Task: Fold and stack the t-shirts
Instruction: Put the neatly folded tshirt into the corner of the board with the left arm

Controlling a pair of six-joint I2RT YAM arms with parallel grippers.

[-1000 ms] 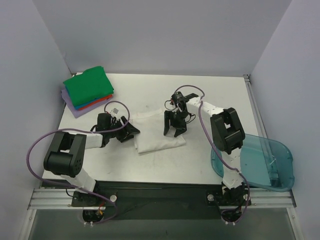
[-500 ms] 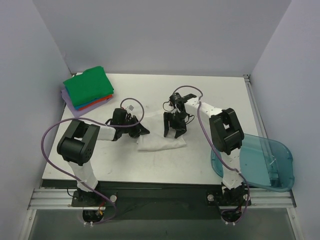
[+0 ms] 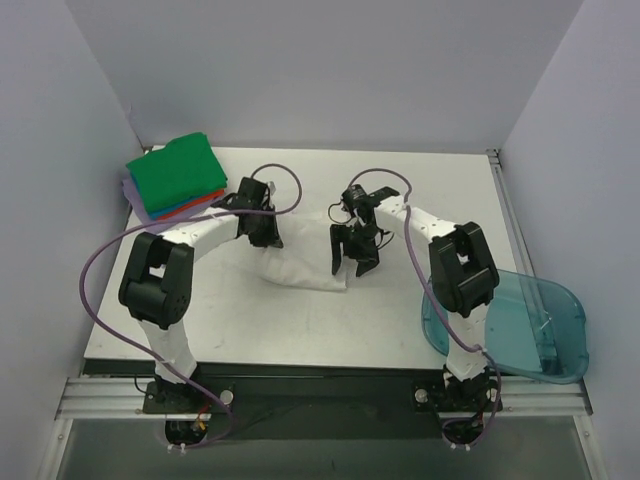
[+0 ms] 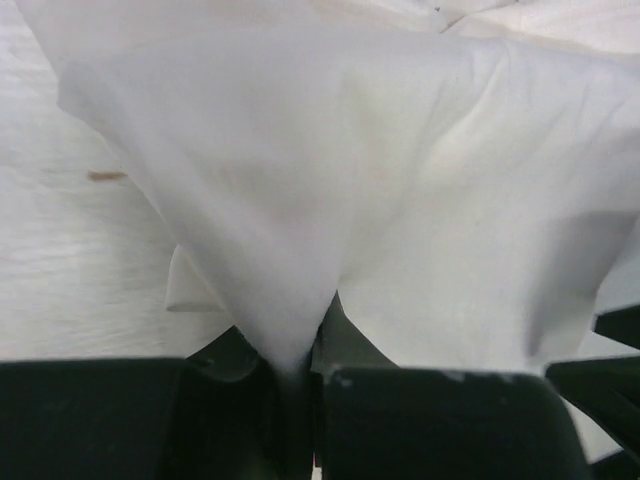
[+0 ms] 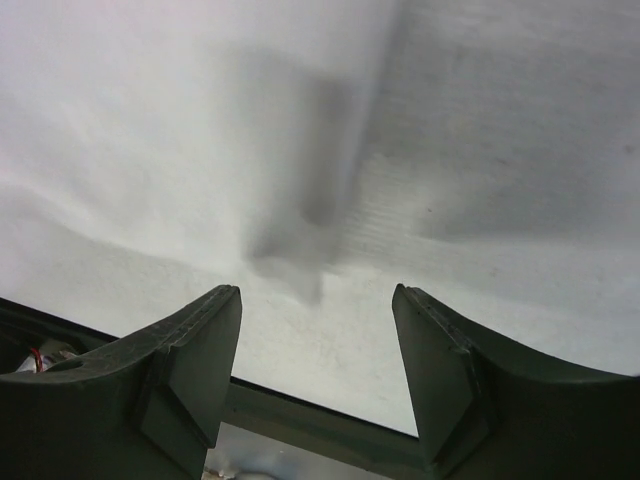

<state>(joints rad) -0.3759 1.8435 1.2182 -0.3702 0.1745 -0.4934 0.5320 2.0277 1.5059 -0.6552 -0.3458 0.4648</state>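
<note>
The white t-shirt lies crumpled at the table's middle, its left edge pulled up off the surface. My left gripper is shut on that edge. In the left wrist view the white cloth fans out from the pinch between the left gripper's jaws. My right gripper hovers open at the shirt's right edge; in its own view the right gripper has nothing between its fingers. No printed logo shows. The folded t-shirts are stacked at the back left, green on top, with red-orange, blue and lavender edges below.
A translucent blue plastic bin overhangs the table's right front edge, beside the right arm's base. Grey walls close in the table at the back and on both sides. The left arm's purple cable loops above its wrist.
My left gripper has shut on the white shirt's left edge and moved back and to the right, lifting the cloth. The shirt has changed from a flat fold to a tented shape. The right gripper barely moved.
</note>
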